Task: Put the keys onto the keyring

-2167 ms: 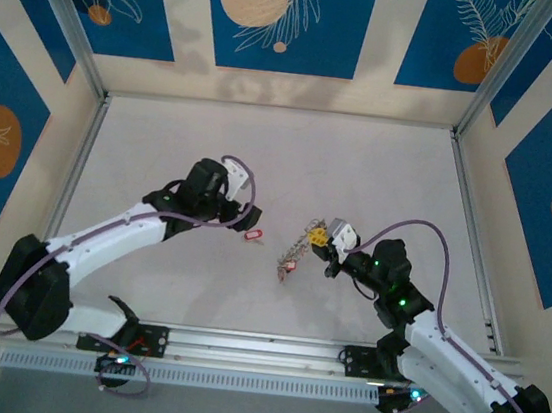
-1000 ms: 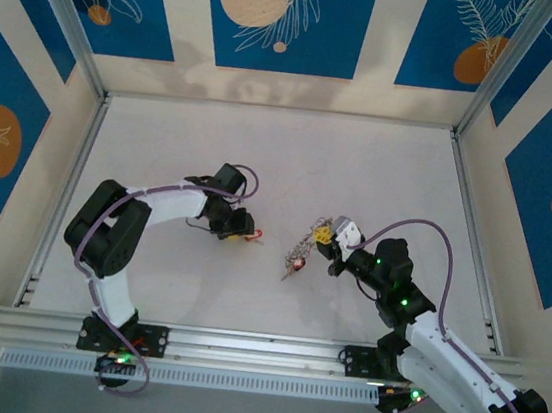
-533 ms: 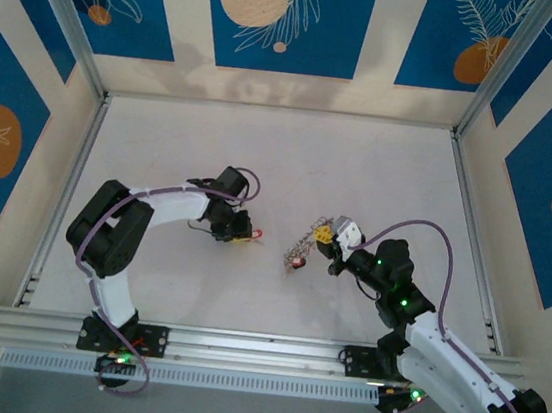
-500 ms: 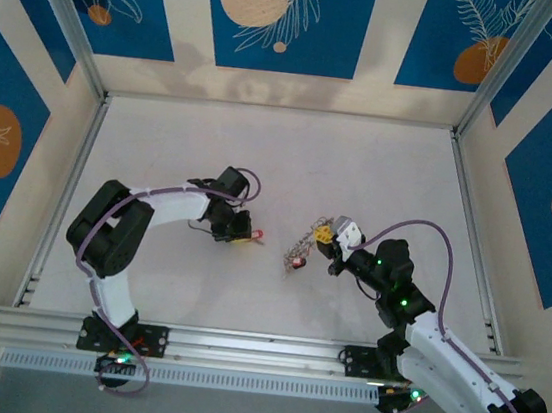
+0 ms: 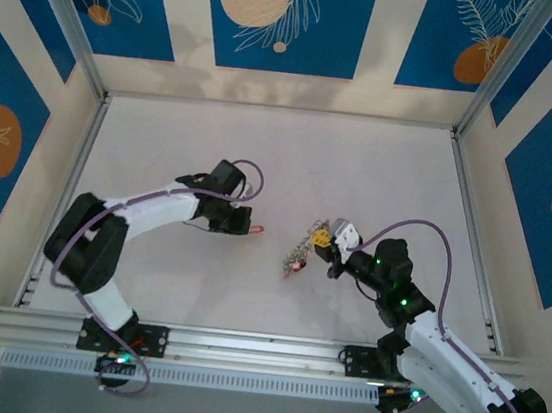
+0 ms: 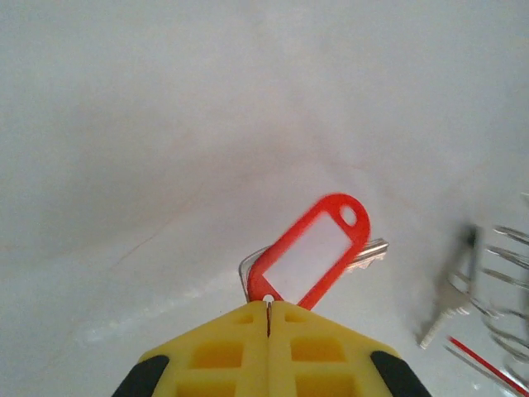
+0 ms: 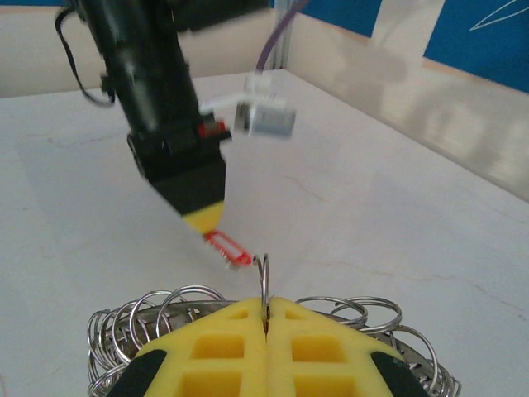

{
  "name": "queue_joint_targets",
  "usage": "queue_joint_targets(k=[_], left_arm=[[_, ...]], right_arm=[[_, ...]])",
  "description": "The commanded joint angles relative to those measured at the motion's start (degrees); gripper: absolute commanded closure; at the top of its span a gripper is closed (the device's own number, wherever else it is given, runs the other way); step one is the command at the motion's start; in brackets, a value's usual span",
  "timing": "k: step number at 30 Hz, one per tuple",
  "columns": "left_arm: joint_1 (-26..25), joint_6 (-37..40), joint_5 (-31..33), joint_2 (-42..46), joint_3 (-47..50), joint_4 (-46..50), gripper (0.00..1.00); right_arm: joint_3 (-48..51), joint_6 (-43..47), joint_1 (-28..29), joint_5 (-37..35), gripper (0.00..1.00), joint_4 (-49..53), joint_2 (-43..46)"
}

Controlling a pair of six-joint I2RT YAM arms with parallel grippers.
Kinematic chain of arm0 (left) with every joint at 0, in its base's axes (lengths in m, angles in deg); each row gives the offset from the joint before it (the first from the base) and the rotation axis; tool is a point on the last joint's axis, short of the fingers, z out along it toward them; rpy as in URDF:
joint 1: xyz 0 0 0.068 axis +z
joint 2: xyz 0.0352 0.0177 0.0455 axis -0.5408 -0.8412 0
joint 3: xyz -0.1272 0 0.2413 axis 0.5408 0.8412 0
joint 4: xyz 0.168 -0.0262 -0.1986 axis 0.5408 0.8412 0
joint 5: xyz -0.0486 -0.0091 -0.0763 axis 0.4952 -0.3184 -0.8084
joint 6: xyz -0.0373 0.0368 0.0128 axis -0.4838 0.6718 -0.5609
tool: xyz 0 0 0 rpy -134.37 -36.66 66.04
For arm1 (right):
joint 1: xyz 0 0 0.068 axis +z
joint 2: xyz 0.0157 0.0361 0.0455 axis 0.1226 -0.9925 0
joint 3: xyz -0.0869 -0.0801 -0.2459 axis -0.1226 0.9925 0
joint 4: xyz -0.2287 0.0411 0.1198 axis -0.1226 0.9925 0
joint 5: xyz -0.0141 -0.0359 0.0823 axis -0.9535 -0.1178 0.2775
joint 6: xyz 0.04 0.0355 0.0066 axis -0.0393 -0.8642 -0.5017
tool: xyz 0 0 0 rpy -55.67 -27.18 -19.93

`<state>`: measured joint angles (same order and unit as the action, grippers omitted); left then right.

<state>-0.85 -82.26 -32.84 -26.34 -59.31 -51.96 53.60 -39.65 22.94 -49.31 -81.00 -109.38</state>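
Left end effector (image 6: pixel 269 310) pinching red key (image 6: pixel 318 248), long axis angling away rightward, right end effector (image 7: pixel 266 322) pinching upright keyring (image 7: pixel 262 277)

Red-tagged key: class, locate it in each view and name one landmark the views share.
Top external: red-tagged key left of centre, at the left gripper tip.
Left wrist: key centre-right, pinched by the yellow fingers.
Right wrist: key lower centre, under the left gripper.
Shared landmark: the left gripper.

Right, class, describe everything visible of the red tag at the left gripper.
The tag is a red plastic oblong frame around a white label window, with a small hole at its far end. The shut left gripper pinches its near end. A silvery key pokes out behind it. It slants over the white table; contact unclear.
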Motion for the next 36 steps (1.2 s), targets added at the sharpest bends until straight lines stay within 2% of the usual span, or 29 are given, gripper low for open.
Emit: queue_joint_targets(k=[1, 5, 9, 13, 14, 16, 18, 21, 23, 27, 29, 36], left_arm=[[-0.51, 14.42, -1.24, 5.15, -0.20, 1.46, 1.00], [-0.63, 24.97, -3.12, 10.49, 2.61, -2.56, 1.00], [-0.93, 34.94, -8.81, 14.98, 6.40, -8.45, 1.00], [-1.46, 41.99, -13.83, 17.54, 7.88, -9.90, 1.00], [-1.81, 42.56, -12.71, 18.08, 7.99, -9.97, 1.00], [-2.10, 42.25, -7.01, 18.36, 7.56, -8.94, 1.00], [-2.06, 41.10, 2.37, 17.60, 6.42, -5.87, 1.00], [-2.13, 36.63, 9.24, 17.48, 9.74, -7.62, 1.00], [-2.16, 33.07, 8.35, 18.09, 14.02, -11.73, 1.00], [-2.10, 26.38, 12.32, 18.31, 21.69, -19.20, 1.00], [-2.09, 25.51, 12.17, 17.47, 23.92, -22.33, 0.99], [-2.05, 22.20, 10.76, 11.59, 21.79, -21.01, 0.94]], right_arm=[[-3.33, 0.37, 0.93, 3.74, 1.00, 0.07, -2.03], [-5.15, 0.45, 2.58, 6.89, 1.00, 0.90, -5.73], [-6.52, -1.13, 3.15, 10.95, 1.00, 0.73, -8.84], [-7.18, -2.41, 3.51, 13.70, 1.00, -0.32, -11.27], [-7.28, -2.90, 3.51, 14.03, 1.00, -0.47, -11.62], [-7.29, -3.29, 3.66, 14.00, 1.00, -1.17, -12.22], [-7.49, -3.04, 3.69, 13.63, 1.00, -1.33, -12.89], [-7.93, -2.68, 3.77, 12.93, 1.00, -0.72, -12.83], [-7.78, -1.95, 3.77, 12.25, 1.00, -0.43, -12.65], [-7.97, -0.82, 3.77, 11.45, 1.00, 1.32, -12.04], [-7.50, -0.79, 3.70, 11.18, 1.00, 0.45, -12.10], [-7.32, -0.35, 3.69, 10.32, 1.00, 0.21, -11.94]])
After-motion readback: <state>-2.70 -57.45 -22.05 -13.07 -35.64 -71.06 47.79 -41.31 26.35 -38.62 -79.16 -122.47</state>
